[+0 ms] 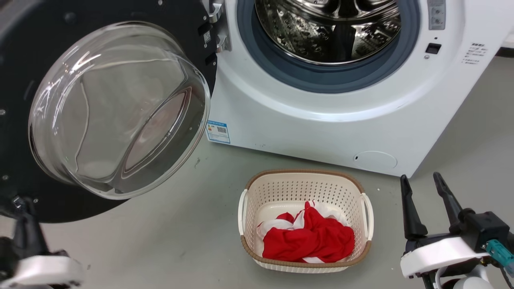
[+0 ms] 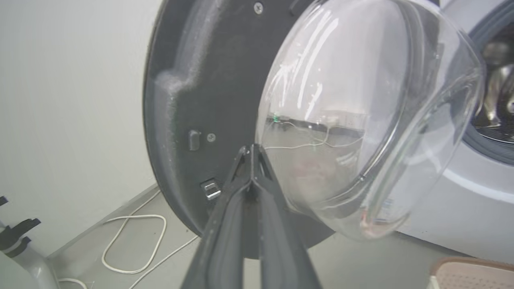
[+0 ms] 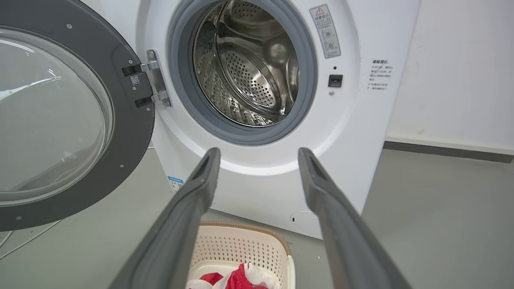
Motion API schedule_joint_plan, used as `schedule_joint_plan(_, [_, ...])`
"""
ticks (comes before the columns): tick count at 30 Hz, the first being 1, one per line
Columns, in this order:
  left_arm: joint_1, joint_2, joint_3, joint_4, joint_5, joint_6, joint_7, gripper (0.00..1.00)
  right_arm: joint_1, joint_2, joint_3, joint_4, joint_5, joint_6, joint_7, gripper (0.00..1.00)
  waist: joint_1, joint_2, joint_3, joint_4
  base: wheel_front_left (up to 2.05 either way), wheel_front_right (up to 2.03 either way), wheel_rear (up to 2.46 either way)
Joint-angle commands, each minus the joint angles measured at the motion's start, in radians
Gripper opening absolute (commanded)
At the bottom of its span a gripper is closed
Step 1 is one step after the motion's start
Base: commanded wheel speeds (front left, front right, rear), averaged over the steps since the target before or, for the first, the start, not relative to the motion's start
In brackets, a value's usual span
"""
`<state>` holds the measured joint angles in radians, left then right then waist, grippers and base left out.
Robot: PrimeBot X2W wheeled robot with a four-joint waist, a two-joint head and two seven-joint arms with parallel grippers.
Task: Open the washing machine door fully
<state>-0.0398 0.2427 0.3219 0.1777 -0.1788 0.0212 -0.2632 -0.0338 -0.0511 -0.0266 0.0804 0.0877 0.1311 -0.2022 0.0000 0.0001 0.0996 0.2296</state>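
Pressed finger to finger with nothing between them, the left gripper point(image 2: 252, 150) points its tips at the inner black face of the washing machine door point(image 2: 217, 80), just beside the glass bowl point(image 2: 361, 120); whether the tips touch the door or stop just short of it I cannot tell; in the head view this gripper point(image 1: 22, 212) sits blurred at the lower left, under the door's lower rim; the right gripper point(image 1: 420, 177) hangs well apart from the machine with its fingers spread wide and empty, above the floor point(image 1: 192, 241) to the right of the basket point(image 1: 367, 216); the door itself is swung far out to the left on its hinge point(image 1: 217, 28), inner side and bowl turned towards the room, so the steel drum point(image 1: 329, 28) and the grey rubber ring point(image 1: 321, 78) lie fully exposed; judged from this, most of the task is done, the latch being released and the opening clear; what may be left is a last push outward, since the pictures do not show whether the hinge has reached its stop; the basket and its red and white cloth point(image 1: 309, 237) stand in front of the machine, clear of the door's swing.
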Motion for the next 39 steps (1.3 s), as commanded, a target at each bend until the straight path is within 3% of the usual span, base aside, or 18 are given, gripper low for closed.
schedule_joint_plan(1, [0.041,-0.029,-0.027,-0.036,0.022,-0.007,-0.002,0.00,0.021,0.002,0.005,0.004,0.005,-0.001,-0.006,1.00,0.0000,-0.0001,-0.018,-0.013,0.00,0.00,0.00])
schedule_joint_plan(7, [0.092,-0.100,-0.112,-0.087,0.070,-0.008,-0.002,0.00,0.024,0.002,0.012,-0.002,0.010,-0.001,-0.011,1.00,0.0000,-0.0001,-0.038,-0.038,0.00,0.00,0.00])
schedule_joint_plan(8, [0.095,-0.111,-0.126,-0.091,0.073,-0.013,-0.002,0.12,0.026,0.002,0.013,-0.004,0.009,-0.001,-0.011,1.00,0.0000,-0.0001,-0.041,-0.044,0.00,0.00,0.00])
schedule_joint_plan(9, [0.097,-0.119,-0.142,-0.090,0.077,-0.019,-0.002,0.37,0.027,0.002,0.015,-0.007,0.009,-0.001,-0.011,1.00,0.0000,-0.0001,-0.044,-0.050,0.00,0.00,0.00])
schedule_joint_plan(11, [0.091,-0.137,-0.175,-0.092,0.082,-0.028,-0.002,1.00,0.027,0.002,0.016,-0.012,0.008,-0.001,-0.012,1.00,0.0000,-0.0001,-0.047,-0.065,0.00,0.00,0.00])
schedule_joint_plan(20, [0.011,-0.168,-0.270,-0.090,0.095,-0.059,-0.002,1.00,0.014,0.002,0.006,-0.041,-0.010,-0.001,-0.002,1.00,0.0000,-0.0001,-0.052,-0.158,0.00,0.00,0.00])
schedule_joint_plan(28, [-0.043,-0.172,-0.318,-0.075,0.129,-0.057,-0.002,1.00,0.024,0.002,-0.007,-0.068,-0.032,-0.001,0.010,1.00,0.0000,-0.0001,-0.060,-0.230,0.00,0.00,0.00])
schedule_joint_plan(39, [-0.026,-0.168,-0.320,-0.057,0.144,-0.044,-0.002,1.00,0.039,0.002,0.009,-0.049,-0.027,-0.001,0.019,1.00,0.0000,-0.0001,-0.058,-0.256,0.00,0.00,0.00])
